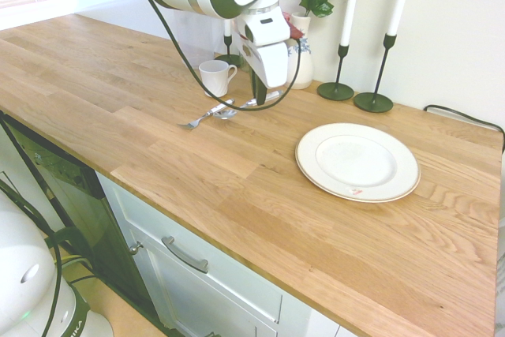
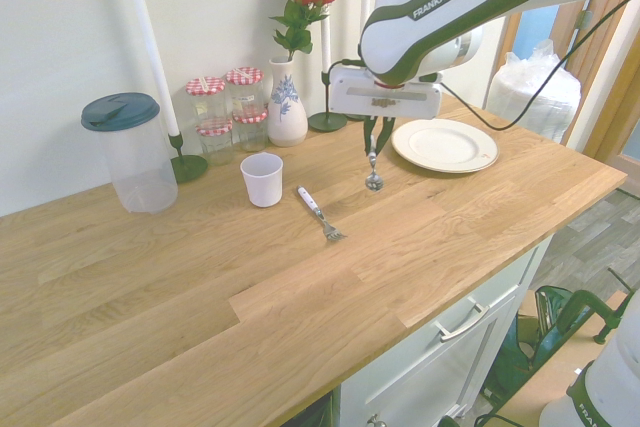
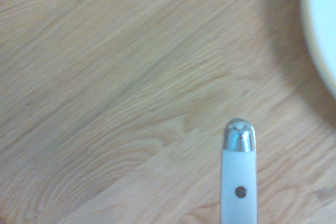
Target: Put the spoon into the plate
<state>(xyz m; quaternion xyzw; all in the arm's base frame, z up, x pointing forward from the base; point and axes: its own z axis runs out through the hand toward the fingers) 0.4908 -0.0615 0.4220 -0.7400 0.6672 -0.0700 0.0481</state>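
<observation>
Silver showed below the gripper [image 2: 373,150]: the bowl of the spoon [image 2: 374,183], with the fingers narrowed onto its handle. We judged the grasp made and the carry the step in hand. The plate [image 1: 357,159] lay nearby, holding no cutlery, so the spoon was outside it. We could not tell whether the spoon was clear of the wooden counter [image 2: 200,297] or touching it.

What came next, as we read it, was to gain enough height for the bowl to pass the raised rim, travel across to the plate, lower the spoon inside and let go. A low path might have knocked the rim or nudged the plate, and the slim handle could have twisted in the grip.

As for the jaws, they held the spoon between them, its bowl reaching out beyond the fingertips. In the wrist view we saw the pale handle's metal-capped end, on the opposite side of the grip from the bowl. The fork [image 2: 332,232] lay on the counter, apart from the fingers, with the white cup [image 2: 262,180] near it.
</observation>
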